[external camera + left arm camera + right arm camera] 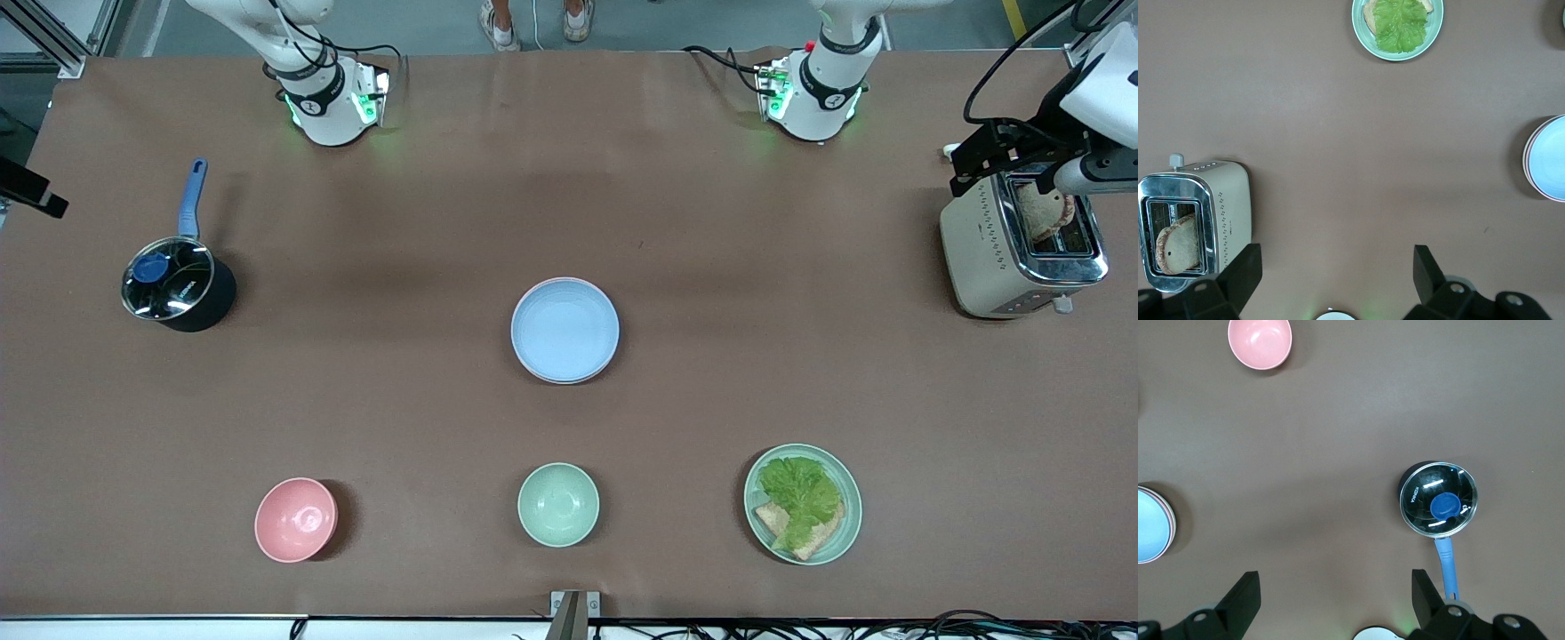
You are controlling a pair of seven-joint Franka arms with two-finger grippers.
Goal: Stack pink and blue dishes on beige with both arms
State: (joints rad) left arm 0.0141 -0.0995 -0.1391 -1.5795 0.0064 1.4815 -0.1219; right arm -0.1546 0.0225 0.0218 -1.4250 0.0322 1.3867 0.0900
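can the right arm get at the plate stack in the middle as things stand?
Probably yes. The blue plate tops the stack at mid-table with bare table all round; the pot sits well off toward the right arm's end. The right gripper is open, high over the table.

brown table, plate stack, saucepan, toaster, pink bowl, green bowl, lettuce plate

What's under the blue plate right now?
A pink rim shows under the blue plate, so the pink plate lies beneath. The beige plate, if under them, is covered.
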